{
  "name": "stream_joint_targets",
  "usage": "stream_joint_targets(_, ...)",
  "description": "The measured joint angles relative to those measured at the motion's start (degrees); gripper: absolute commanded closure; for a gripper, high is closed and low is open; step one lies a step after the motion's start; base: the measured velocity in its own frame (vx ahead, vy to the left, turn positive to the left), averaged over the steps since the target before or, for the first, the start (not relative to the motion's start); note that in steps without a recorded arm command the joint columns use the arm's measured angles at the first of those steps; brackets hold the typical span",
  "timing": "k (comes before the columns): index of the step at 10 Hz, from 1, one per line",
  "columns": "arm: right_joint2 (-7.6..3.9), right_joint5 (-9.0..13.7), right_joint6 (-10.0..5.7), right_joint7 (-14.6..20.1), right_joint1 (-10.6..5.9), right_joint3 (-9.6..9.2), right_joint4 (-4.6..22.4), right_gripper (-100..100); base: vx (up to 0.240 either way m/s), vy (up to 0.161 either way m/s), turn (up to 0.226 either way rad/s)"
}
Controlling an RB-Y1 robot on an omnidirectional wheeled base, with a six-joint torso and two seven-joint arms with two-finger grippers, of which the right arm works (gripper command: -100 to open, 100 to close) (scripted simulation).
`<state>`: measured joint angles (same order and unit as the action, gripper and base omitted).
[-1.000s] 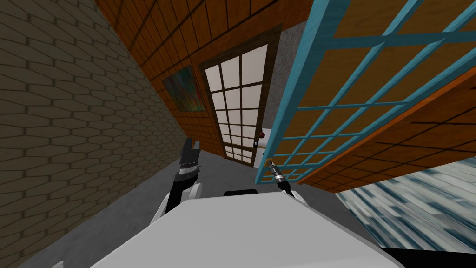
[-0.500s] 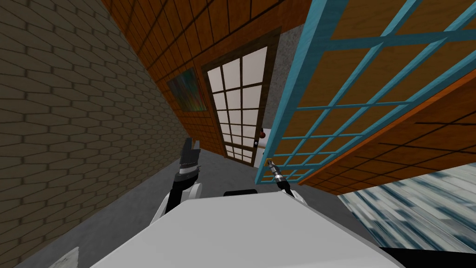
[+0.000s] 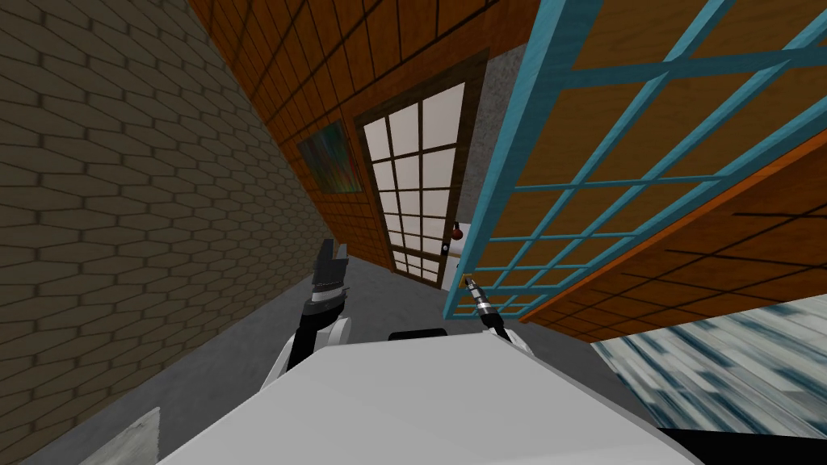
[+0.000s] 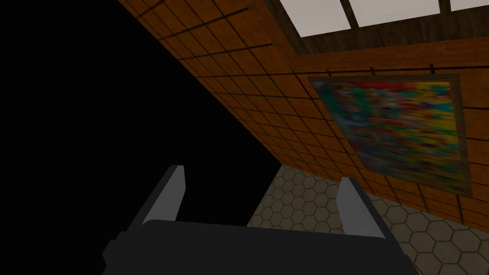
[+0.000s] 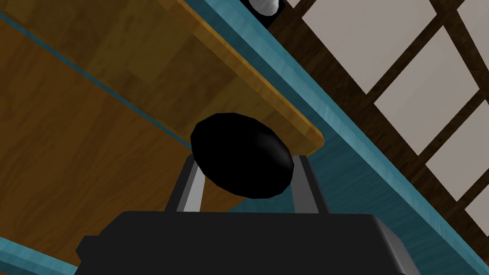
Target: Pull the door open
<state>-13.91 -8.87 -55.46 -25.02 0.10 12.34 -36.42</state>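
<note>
Teal framing and honey-coloured wood panels: in the head view that is the door [image 3: 614,161], a big latticed leaf standing at an angle off the orange-brown tiled wall [image 3: 775,242] on my right. Its free edge runs down toward the middle of the grey floor [image 3: 379,299]. Right at the low end of that edge sits the right gripper [image 3: 468,282], arm stretched up to it. Over on the other side the left gripper [image 3: 333,257] is raised beside the brick wall [image 3: 121,202], well apart from the door. Straight ahead there's a second door [image 3: 416,186], dark-framed with pale panes, and a colourful picture [image 3: 329,157] beside it.

In the left wrist view the left hand's two blades stand wide apart with nothing between them.

On to the right wrist view, and here's the action: a black oval knob [image 5: 241,155] sits squarely between the fingers [image 5: 191,188], one blade pressed to each of its sides, so the claw is clamped on it. The knob juts from the door close to the corner of a wood panel, just beside the teal edge strip [image 5: 334,167]. Beyond that edge, the dark lattice and pale panes of the far door.
</note>
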Motion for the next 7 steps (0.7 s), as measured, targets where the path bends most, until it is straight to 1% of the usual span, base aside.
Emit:
stream_joint_targets(1, -0.15, 0.37, -0.50, 0.99, -0.44, -0.12, 0.94, 100, -0.033, -0.015, 0.049)
stream_joint_targets(3, -0.11, 1.26, 0.28, 3.47, 0.03, -0.65, -0.21, 100, -0.029, -0.019, 0.036)
stream_joint_targets(4, -0.21, 1.85, 0.47, 4.93, 0.10, -0.98, -0.39, 100, -0.058, -0.026, 0.096)
stream_joint_targets(5, -0.34, 2.70, 0.63, 6.56, 0.04, -1.34, -0.47, 100, -0.036, -0.019, 0.041)
stream_joint_targets(6, -0.40, 3.13, 0.44, 7.82, -0.35, -1.51, 0.13, 100, -0.029, -0.022, 0.055)
stream_joint_targets(7, -0.41, 3.75, 0.48, 9.29, -0.14, -1.82, -0.10, 100, -0.022, -0.015, 0.029)
